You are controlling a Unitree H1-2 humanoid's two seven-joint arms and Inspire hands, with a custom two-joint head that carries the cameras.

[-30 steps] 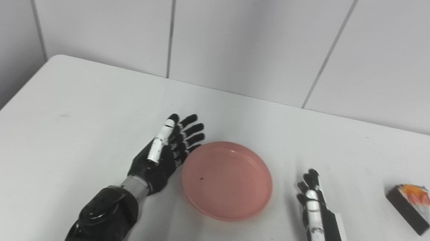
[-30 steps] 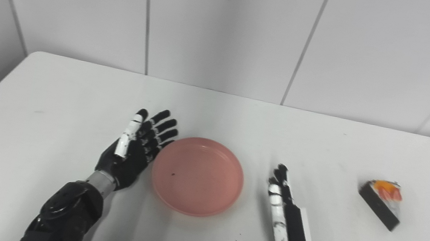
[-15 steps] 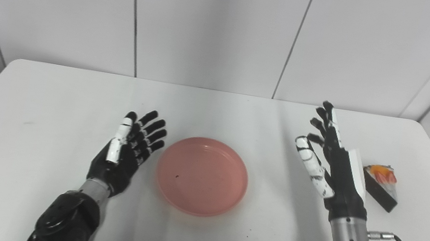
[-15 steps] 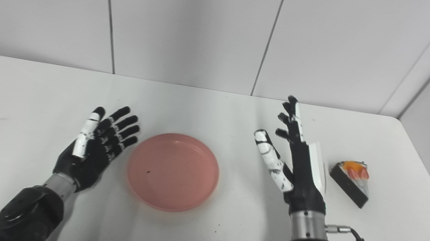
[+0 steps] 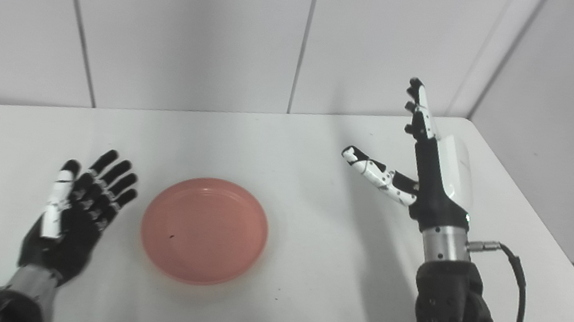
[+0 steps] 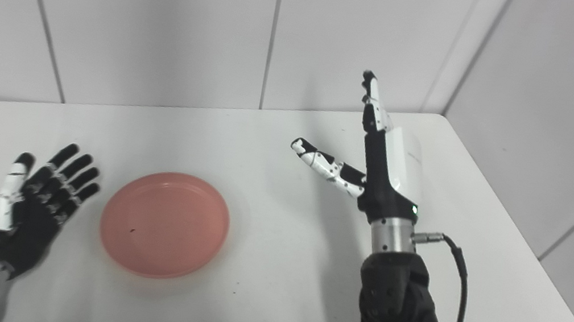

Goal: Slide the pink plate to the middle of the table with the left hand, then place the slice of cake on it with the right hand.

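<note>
Round glossy pink plate (image 5: 204,230) on smooth white bench (image 5: 289,144); left hand (image 5: 73,219) splayed flat beside it, right hand (image 6: 379,158) raised, spread wide.

left hand (image 5: 70,219): black, white thumb | right hand (image 5: 433,167): black, white back plate, silver wrist, black cable (image 5: 514,289)

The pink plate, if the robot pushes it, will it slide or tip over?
The round pink plate sits low and flat on the smooth white table, so it would probably slide, not tip. Its raised rim gives the open left hand beside it something to push. It looks like light, stiff plastic.
</note>
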